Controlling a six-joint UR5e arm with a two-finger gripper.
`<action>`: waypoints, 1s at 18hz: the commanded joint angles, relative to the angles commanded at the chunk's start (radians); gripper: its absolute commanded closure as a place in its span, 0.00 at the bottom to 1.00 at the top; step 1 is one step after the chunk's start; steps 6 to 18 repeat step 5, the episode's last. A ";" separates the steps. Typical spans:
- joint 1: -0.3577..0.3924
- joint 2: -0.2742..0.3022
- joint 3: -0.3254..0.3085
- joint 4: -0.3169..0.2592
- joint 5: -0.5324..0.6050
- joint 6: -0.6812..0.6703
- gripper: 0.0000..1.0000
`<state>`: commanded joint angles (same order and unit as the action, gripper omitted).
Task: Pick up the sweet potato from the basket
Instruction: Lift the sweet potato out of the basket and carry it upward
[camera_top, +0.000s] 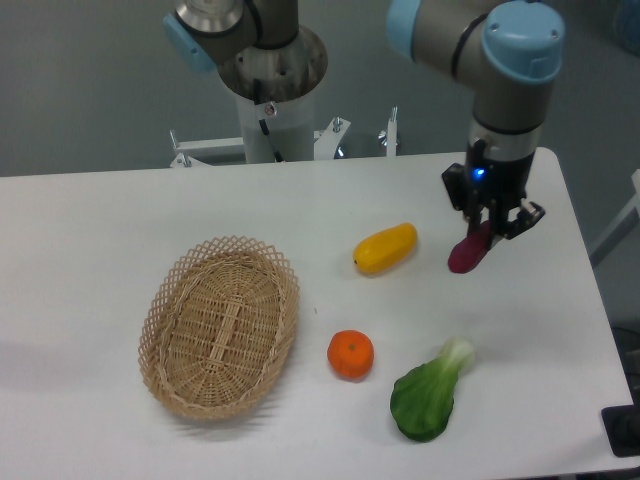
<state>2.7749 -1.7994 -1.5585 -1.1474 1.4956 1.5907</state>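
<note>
**A:** One item in the gripper (487, 232): jaws clamped on the sweet potato (467, 254), pinched at its upper end, with the rest hanging down and tilted. It's off the table (90, 230), over the right side, just beside the yellow fruit (386, 248). It's well apart from the basket (219, 326), which has nothing in it.

**B:** So the pick is effectively done?

**A:** I'd say so. It's out of the basket and airborne. What's left is carrying it without losing it.

**B:** Any risks?

**A:** The grip is near one tapered end, so the long free end can swing or pivot between the fingers. I'd keep the motion slow, avoid sharp wrist rotation, and hold the jaws firm.

**B:** Clearance?

**A:** The lower tip looks well above the tabletop, though I can't tell the exact gap from this angle. I'd keep some height and stay clear of the yellow fruit. The orange (350, 354) and the bok choy (428, 393) sit nearer the front edge, out of the way.
</note>
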 joint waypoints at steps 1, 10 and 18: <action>0.002 -0.002 0.000 0.000 -0.002 0.000 0.79; 0.008 0.000 -0.003 0.000 -0.012 0.000 0.79; 0.008 0.000 -0.003 0.000 -0.012 0.000 0.79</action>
